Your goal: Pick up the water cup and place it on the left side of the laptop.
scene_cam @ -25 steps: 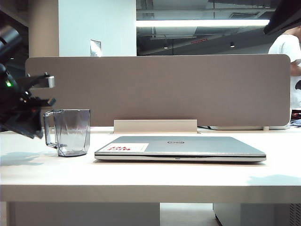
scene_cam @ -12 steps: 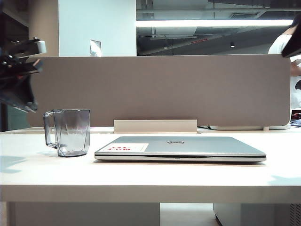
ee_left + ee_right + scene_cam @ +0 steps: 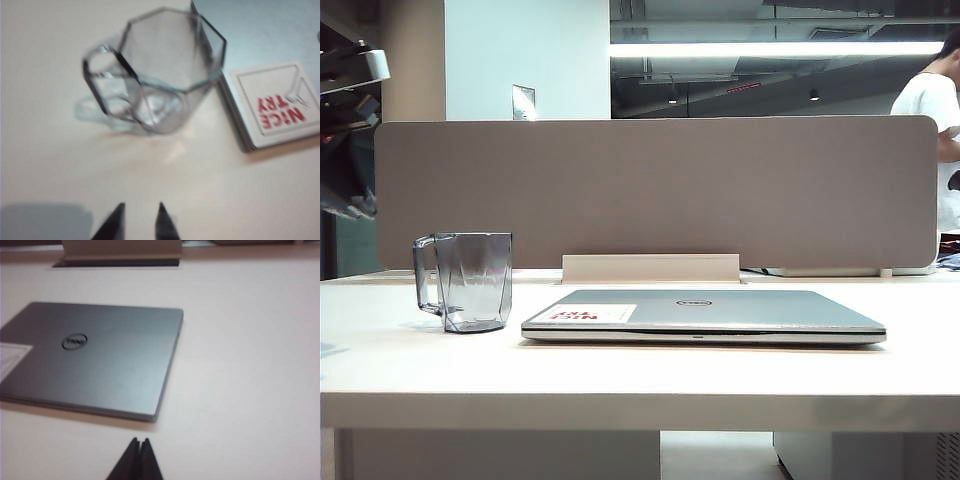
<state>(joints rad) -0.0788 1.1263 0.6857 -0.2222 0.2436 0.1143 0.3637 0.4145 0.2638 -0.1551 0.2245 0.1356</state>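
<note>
Your left gripper (image 3: 140, 222), jaws slightly apart and empty, hangs at far left to the left of the water cup (image 3: 466, 281). The right gripper (image 3: 138, 452) is pinched together. Any careless swing could topple that cup onto the laptop (image 3: 705, 315) just beside it.

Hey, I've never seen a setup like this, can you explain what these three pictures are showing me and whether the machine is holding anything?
This is a two-armed robot at a table. One camera watches from the front; one sits on each wrist. On the table stand a clear grey water cup and, beside it, a closed silver laptop. The left wrist camera looks down on the cup, with the left gripper slightly open and holding nothing. The right wrist camera looks over the laptop, with the right gripper shut and empty. From the front, only the left arm shows, raised at the left edge.
</note>
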